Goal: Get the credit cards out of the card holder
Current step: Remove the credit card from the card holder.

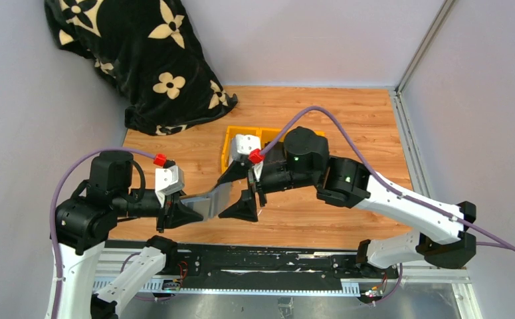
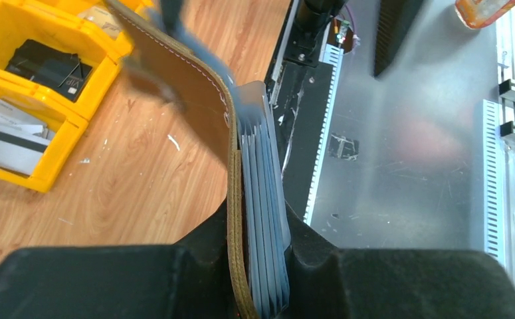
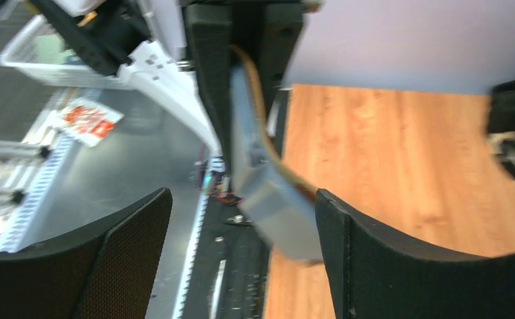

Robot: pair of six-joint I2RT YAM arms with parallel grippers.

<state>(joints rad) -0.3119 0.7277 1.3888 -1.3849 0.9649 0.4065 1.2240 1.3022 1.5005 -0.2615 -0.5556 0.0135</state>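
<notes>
One small brown leather folding card holder (image 1: 208, 203) with a grey inner face is present, held in the air above the near edge of the table, between the two arms. Two grippers noted. The left gripper (image 1: 181, 214) has its fingers pressed on the holder's fold end, clamping the leather and a stack of grey sleeves; the sleeves sit too tightly together to count. The right gripper (image 1: 238, 193) has its fingers spread wide, one on either side of the holder's free end; whether either finger touches the holder cannot be told. Yellow plastic bins (image 1: 231, 143) stand on the table behind the right gripper; the left wrist view shows at least two compartments, one holding a single black card (image 2: 48, 66), the next holding white cards (image 2: 8, 143) with a dark stripe, number unclear. The surface is a light wooden tabletop (image 1: 347, 119), with a metal base plate (image 1: 274, 302) along its near edge. Plain grey walls enclose the table. One black blanket (image 1: 141, 60) with cream flower patterns lies heaped in the far left corner.
</notes>
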